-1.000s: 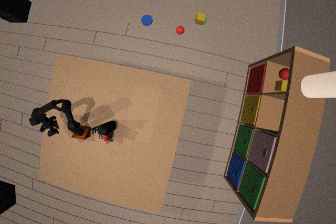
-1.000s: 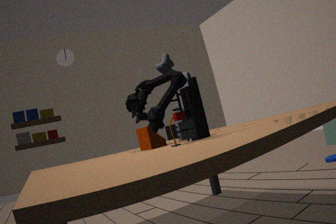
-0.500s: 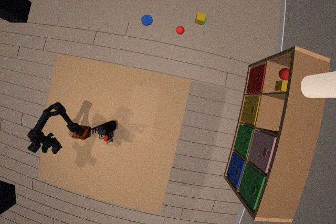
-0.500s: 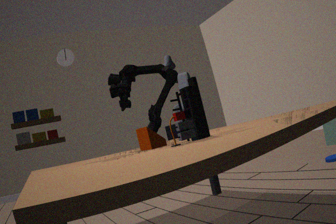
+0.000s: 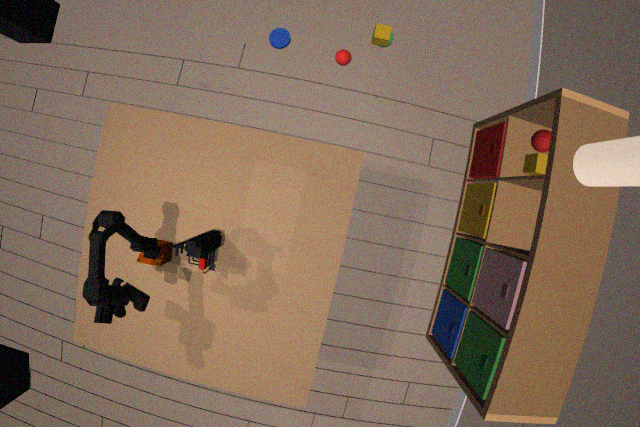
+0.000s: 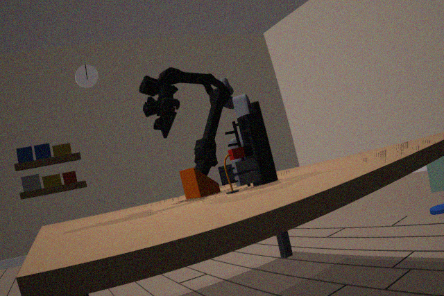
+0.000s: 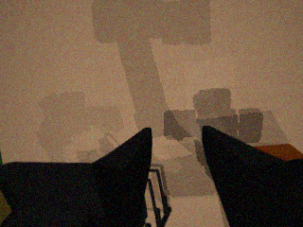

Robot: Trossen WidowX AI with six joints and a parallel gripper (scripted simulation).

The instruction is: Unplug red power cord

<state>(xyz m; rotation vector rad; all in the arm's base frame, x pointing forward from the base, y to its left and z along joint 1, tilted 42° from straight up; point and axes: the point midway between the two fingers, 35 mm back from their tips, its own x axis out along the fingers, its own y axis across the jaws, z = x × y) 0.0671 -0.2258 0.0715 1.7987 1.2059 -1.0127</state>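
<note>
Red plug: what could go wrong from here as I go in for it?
1. The pincer hangs well away from the red plug with its fingers partly narrowed; it may not straddle the plug.
2. The plug sits tight against the power strip, so a finger could hit the strip.
3. The cord loops just below and could snag.

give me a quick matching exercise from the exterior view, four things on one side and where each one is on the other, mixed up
Things:
1. gripper
2. red plug
3. orange block
4. clock

Places:
A. on the back wall, upper left
B. seated in the dark power strip
C. on the table at the arm's base
D. in the air above the table, holding nothing, apart from the plug

Pairs: 1-D, 2-B, 3-C, 4-A
</note>
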